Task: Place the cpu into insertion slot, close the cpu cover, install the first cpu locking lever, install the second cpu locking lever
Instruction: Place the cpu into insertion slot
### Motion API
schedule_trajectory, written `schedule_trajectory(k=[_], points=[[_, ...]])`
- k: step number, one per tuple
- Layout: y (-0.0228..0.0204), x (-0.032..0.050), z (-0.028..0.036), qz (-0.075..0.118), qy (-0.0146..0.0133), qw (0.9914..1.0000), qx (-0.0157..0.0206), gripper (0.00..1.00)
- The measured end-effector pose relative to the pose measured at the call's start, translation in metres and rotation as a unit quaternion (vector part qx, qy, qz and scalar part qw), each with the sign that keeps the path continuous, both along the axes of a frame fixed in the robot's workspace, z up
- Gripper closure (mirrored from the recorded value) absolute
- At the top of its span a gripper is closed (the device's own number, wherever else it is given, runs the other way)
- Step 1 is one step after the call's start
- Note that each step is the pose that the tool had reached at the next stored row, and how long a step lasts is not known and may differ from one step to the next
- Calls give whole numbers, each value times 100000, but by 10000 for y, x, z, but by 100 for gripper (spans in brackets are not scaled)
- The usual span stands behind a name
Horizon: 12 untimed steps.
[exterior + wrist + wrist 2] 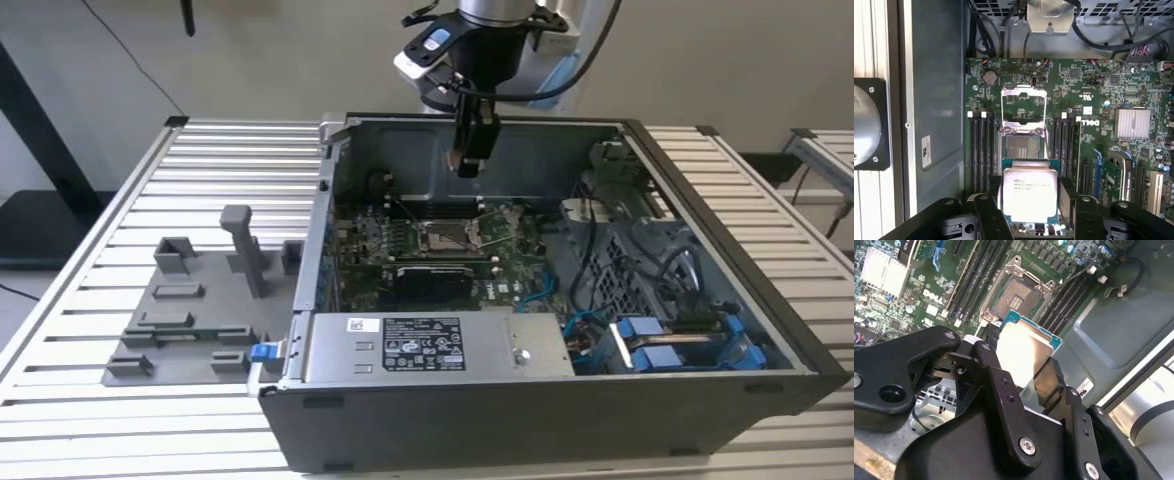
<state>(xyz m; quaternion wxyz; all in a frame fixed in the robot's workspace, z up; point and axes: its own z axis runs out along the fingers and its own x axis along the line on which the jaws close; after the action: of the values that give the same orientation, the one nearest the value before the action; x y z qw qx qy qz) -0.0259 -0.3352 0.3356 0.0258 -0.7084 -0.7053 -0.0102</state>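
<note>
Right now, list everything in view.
cpu: one, silvery top, in the gripper, above the motherboard.
insertion slot: one, dark, silvery rim, on the motherboard, empty.
cpu cover: one, silvery, swung open beside the slot.
motherboard: one, green, inside the case.
case: one, grey, open, on the table.
power supply: one, grey, inside the case's near side.
fixture: one, grey, on the table, exterior view's left.
table: one, pale, slatted, under everything.
gripper: one, black, shut on the cpu.
</note>
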Motion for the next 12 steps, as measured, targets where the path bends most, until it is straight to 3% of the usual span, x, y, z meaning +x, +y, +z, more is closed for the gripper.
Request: schedule_trajectory(k=[12], points=[[2,0,-14,-1,2,100000,-3,45]])
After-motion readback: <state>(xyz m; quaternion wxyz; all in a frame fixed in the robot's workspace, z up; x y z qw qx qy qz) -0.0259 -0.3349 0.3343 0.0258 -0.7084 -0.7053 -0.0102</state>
